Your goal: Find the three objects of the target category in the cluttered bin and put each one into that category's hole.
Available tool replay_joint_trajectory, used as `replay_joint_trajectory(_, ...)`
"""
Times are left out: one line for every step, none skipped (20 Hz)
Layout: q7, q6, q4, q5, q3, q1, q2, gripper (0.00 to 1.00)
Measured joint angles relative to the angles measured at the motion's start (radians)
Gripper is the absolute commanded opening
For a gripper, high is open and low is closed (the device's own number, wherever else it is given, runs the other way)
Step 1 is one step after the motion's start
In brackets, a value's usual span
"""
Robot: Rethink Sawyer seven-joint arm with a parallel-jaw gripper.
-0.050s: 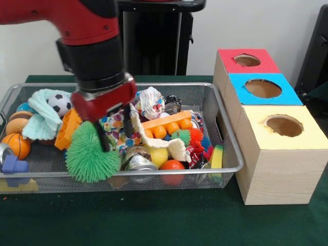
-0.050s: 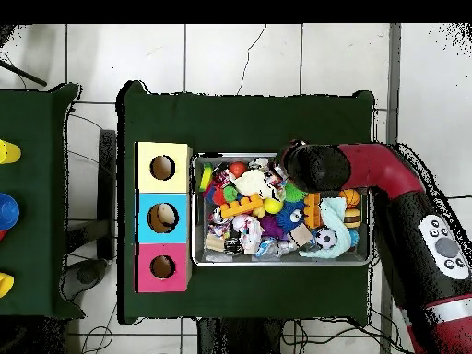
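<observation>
Bin point(image 1: 225, 169) of wire mesh holds the clutter; box point(image 1: 277, 169) with three holes stands at its three o'clock. Gripper point(image 1: 115, 134) hangs with fingers spread, seemingly grasping nothing, the spiky green ball point(image 1: 92, 154) at its seven o'clock.

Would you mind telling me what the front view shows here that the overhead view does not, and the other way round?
Only the front view shows the gripper's fingers, spread beside the green spiky ball, and the wire mesh of the bin's walls. Only the overhead view shows the tiled floor, a second green table at the picture's left edge, and the arm's long upper link. Both show the cluttered bin, the soccer ball and the box with red, blue and yellow holes.
</observation>
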Motion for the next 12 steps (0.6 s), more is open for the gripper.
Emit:
replay_joint_trajectory(0.004, -0.018, 0.014, 0.000, -0.009, 0.014, -0.011, 1.00)
replay_joint_trajectory(0.008, -0.031, 0.024, 0.001, -0.017, 0.026, -0.020, 1.00)
replay_joint_trajectory(0.012, -0.043, 0.034, 0.002, -0.024, 0.039, -0.030, 1.00)
replay_joint_trajectory(0.029, -0.068, 0.062, 0.009, -0.049, 0.079, -0.057, 1.00)
replay_joint_trajectory(0.036, -0.073, 0.068, 0.014, -0.057, 0.093, -0.065, 1.00)
replay_joint_trajectory(0.045, -0.076, 0.075, 0.020, -0.067, 0.109, -0.075, 1.00)
replay_joint_trajectory(0.055, -0.079, 0.083, 0.026, -0.077, 0.126, -0.084, 1.00)
replay_joint_trajectory(0.070, -0.079, 0.091, 0.037, -0.091, 0.150, -0.097, 1.00)
replay_joint_trajectory(0.091, -0.079, 0.100, 0.052, -0.106, 0.179, -0.112, 1.00)
replay_joint_trajectory(0.110, -0.079, 0.106, 0.065, -0.119, 0.203, -0.123, 1.00)
replay_joint_trajectory(0.130, -0.079, 0.111, 0.079, -0.131, 0.226, -0.134, 1.00)
replay_joint_trajectory(0.150, -0.079, 0.116, 0.092, -0.143, 0.249, -0.144, 1.00)
